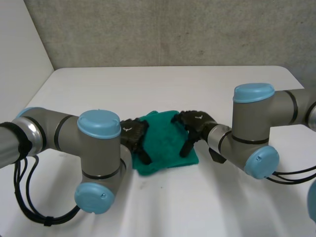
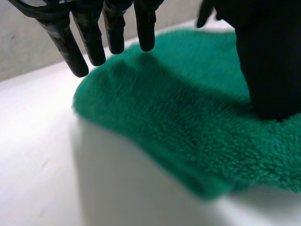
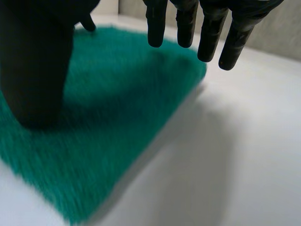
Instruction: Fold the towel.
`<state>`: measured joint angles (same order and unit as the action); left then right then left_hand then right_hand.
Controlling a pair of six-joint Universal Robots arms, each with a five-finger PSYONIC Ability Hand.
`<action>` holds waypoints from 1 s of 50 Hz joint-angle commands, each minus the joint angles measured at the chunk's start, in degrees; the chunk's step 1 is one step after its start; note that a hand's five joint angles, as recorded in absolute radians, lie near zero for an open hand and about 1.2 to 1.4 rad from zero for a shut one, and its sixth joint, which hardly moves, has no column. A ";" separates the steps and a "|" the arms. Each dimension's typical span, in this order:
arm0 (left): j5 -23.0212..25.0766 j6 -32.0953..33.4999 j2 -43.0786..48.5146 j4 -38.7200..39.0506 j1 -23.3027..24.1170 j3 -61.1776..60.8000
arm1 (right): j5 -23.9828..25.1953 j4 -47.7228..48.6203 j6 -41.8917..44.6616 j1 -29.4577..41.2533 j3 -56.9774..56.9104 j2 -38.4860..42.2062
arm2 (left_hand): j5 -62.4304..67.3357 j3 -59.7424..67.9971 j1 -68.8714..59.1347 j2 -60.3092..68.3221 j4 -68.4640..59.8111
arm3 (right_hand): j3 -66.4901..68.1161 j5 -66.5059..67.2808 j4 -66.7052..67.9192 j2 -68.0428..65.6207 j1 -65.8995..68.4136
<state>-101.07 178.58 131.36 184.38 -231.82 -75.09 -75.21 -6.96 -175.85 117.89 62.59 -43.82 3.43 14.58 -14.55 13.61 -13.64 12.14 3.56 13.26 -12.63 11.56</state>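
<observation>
Lying on the white table (image 1: 163, 207) between the arms, the green towel (image 1: 165, 150) is already looking like a small, compact pad. The left hand (image 1: 135, 136) and right hand (image 1: 196, 127) are sitting over its side edges, thumbs seemingly resting on the pile, fingers (image 2: 115, 28) hanging straight and gripping nothing. A fold is probably being pressed flat. Any further fold is calling for pinching the near corners and carrying them farward.
</observation>
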 commanded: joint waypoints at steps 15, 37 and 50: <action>-2.73 9.86 -5.49 -0.25 -0.83 -3.66 | -2.05 -4.73 6.05 0.15 0.08 -3.63 | -0.86 -2.00 1.98 -1.04 1.07 | -2.14 -3.56 -3.26 2.63 -1.56; 6.32 1.78 -32.39 -12.80 -16.03 4.16 | -17.70 0.64 4.55 -11.54 3.60 -32.47 | -2.37 -3.52 3.49 -2.55 2.58 | -2.14 -3.56 -3.26 2.63 -1.56; 8.26 0.90 -36.25 -15.98 -16.82 1.88 | -13.56 -0.86 4.55 -11.37 4.74 -33.00 | -3.21 -4.36 4.33 -3.40 3.43 | -2.14 -3.56 -3.26 2.63 -1.56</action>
<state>-92.71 179.19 96.90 168.11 -248.87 -71.59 -90.71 -7.80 -171.22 106.24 66.57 -76.85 2.60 12.39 -12.27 12.04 -12.01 12.14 2.98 13.26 -11.96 10.13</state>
